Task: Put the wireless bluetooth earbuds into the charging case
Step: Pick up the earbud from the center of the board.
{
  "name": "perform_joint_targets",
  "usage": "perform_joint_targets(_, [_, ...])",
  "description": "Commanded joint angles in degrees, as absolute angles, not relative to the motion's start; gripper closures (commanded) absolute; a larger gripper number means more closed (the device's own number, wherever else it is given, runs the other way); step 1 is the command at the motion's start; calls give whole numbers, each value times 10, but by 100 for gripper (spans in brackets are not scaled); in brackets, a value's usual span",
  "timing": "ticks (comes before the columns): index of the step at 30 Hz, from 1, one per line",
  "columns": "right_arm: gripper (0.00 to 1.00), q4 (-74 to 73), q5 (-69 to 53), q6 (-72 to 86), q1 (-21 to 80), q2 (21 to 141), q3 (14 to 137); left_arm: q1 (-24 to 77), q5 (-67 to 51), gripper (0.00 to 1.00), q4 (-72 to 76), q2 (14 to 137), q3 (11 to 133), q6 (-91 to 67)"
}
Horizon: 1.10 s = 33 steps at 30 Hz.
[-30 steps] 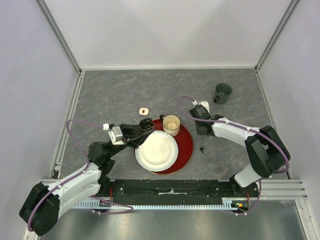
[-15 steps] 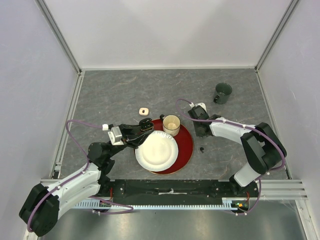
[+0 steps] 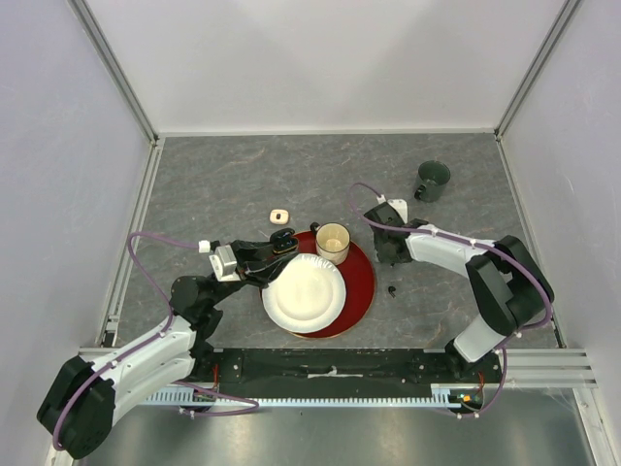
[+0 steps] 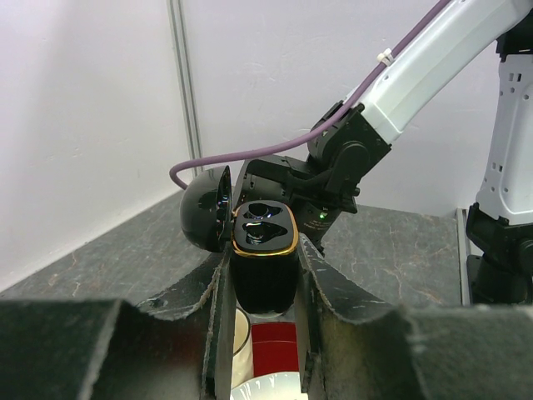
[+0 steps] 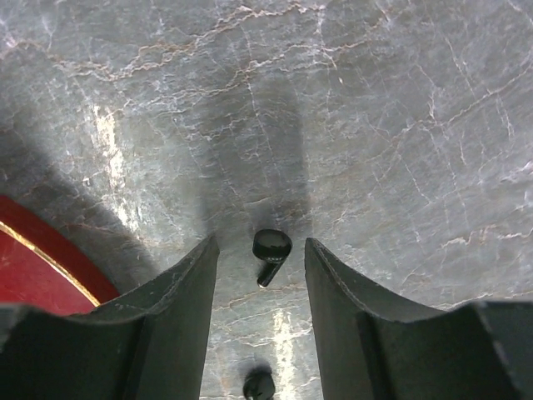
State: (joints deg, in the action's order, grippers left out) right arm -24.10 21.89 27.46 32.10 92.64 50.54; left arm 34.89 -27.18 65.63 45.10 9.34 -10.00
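Just in front of the spread right gripper [image 5: 260, 243] lies a second black earbud [image 5: 259, 385]. Between its fingers, untouched on the surface [image 5: 400, 125], lies a black earbud [image 5: 271, 250]: tiny, light, probably slick, best pinched across its round head. Farther off, the left gripper [image 4: 263, 250] pinches the open charging case [image 4: 265, 279].

White paper plate [image 3: 304, 291] and cream mug [image 3: 333, 243] on a red tray [image 3: 362, 282], dark mug [image 3: 433, 180] well apart

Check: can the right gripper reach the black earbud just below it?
Likely yes: the black earbud lies bare on the table, right in the gap of the open right gripper, with nothing covering it.
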Motion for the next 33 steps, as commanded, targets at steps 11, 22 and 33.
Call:
perform_joint_targets(11, [52, -290, 275, 449, 301, 933, 508, 352, -273, 98, 664, 446, 111, -85])
perform_joint_targets(22, [61, -262, 232, 423, 278, 938, 496, 352, -274, 98, 667, 453, 112, -87])
perform_joint_targets(33, [60, -260, 212, 451, 277, 921, 476, 352, -274, 98, 671, 459, 113, -91])
